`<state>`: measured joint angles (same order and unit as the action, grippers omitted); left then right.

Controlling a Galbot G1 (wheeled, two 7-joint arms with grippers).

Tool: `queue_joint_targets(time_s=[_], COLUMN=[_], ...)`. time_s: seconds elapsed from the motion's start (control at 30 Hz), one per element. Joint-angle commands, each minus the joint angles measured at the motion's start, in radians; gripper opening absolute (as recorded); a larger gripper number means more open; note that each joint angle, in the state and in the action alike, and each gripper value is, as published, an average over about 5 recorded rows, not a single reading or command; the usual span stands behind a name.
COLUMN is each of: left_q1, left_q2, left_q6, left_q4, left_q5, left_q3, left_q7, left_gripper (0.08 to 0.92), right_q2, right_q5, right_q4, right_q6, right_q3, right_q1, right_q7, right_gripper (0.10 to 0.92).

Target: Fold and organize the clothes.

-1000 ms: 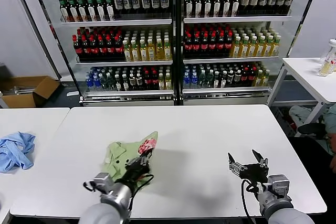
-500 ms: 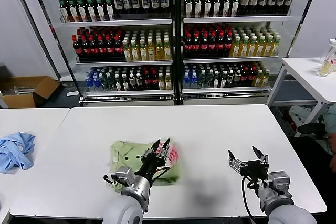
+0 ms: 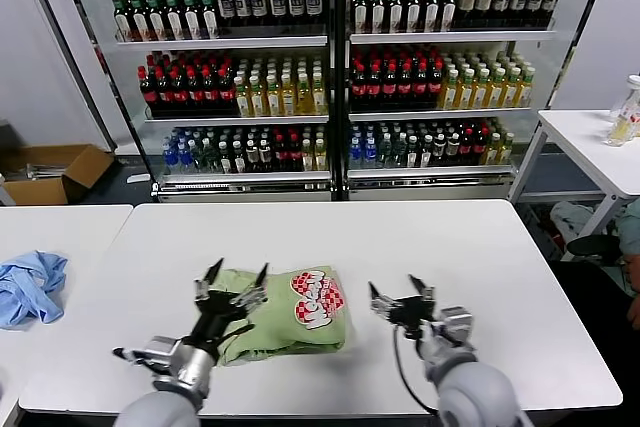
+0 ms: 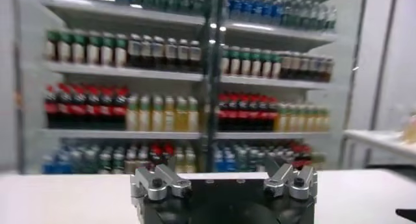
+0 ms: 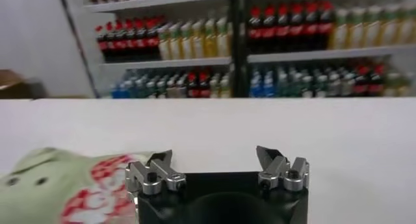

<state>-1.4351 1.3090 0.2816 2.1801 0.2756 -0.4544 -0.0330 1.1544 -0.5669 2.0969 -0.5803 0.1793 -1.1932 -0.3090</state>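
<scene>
The light green shirt [image 3: 290,317] lies folded on the white table [image 3: 420,237], with its red-and-white chest graphic [image 3: 318,299] facing up. My left gripper [image 3: 234,283] is open and empty, raised at the shirt's left end. My right gripper [image 3: 397,296] is open and empty, just right of the shirt and apart from it. In the right wrist view the shirt [image 5: 52,183] shows beside the open right gripper [image 5: 214,160]. The left wrist view shows the open left gripper [image 4: 224,176] facing the shelves; the shirt is out of that view.
A light blue garment [image 3: 28,285] lies on a second table at the left. A glass-door cooler [image 3: 330,67] full of bottles stands behind the table. A cardboard box [image 3: 55,172] sits on the floor at the far left. Another white table [image 3: 590,142] stands at the right.
The left gripper let go of the shirt and moved left off it. The shirt now lies flat with the graphic up. The right gripper moved left toward the shirt's right edge.
</scene>
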Motion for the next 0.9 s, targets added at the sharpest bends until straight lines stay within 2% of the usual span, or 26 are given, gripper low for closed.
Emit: queue_joint_targets(time_s=[0.03,0.2,0.47,0.57,0.9], left_q1=[-0.114,-0.115,-0.108,-0.104,-0.107], left_q2=[-0.064,-0.047,-0.042,-0.041,-0.031], left_q6=[-0.067,-0.067,-0.063,-0.06,-0.062], left_q4=[0.035,0.027,0.015,0.012,0.007], left_q5=[-0.082,-0.102,-0.114,-0.117,-0.134], left_q3=[-0.195,-0.188,-0.18,-0.175,-0.171], left_q7=[0.038,0.037,0.037,0.037,0.039], left_gripper=[0.817,0.822,0.823,0.823,0.823], right_q2=[0.089,0.096,0.082,0.083,0.094], right_q5=[-0.059,-0.076,-0.163,-0.169,-0.178], right_q4=[-0.282,-0.32,-0.288,-0.287,-0.282], right_q6=[-0.001,-0.001,-0.002,-0.001,0.002], right_q3=[-0.295,-0.281,-0.263,-0.258,-0.239], right_q1=[0.239,0.23,0.199,0.196,0.19], right_q7=[-0.053,-0.08,-0.096,-0.088,-0.044], right_gripper=[0.823,0.823,0.817,0.765,0.473])
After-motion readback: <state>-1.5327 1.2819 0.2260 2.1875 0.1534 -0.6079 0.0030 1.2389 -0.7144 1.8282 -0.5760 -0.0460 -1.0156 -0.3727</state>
